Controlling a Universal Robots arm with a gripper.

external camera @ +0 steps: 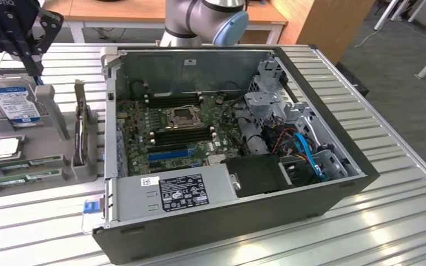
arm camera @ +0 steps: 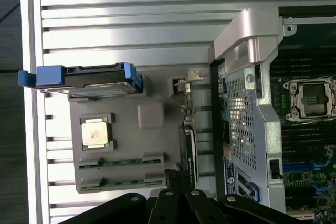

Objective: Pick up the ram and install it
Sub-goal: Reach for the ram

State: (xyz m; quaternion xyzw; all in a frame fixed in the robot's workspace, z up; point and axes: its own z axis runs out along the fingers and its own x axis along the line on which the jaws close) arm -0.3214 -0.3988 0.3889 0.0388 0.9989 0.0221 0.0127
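Closest to my wrist camera is my black metal tool. It is shut tight, and I see nothing in it. In the exterior view my tool hangs high at that view's far left, over the flat grey plastic tray on the silver ribbed tabletop.

Two long, thin, flat green ram sticks lie side by side at the near end of that tray: the far stick and the near stick. Just past them rests a square silver chip. Farther back stands a grey hard drive with a blue label. On the exterior view's right of the tray is the big black open computer case, with its green board and long dark slots inside.

I think the pick-up step is in hand and not done yet. Both sticks are in the tray and my tool touches neither. To take one, I judge my tool must open, line up with the thin stick and come down straight, because the sticks lie close together.
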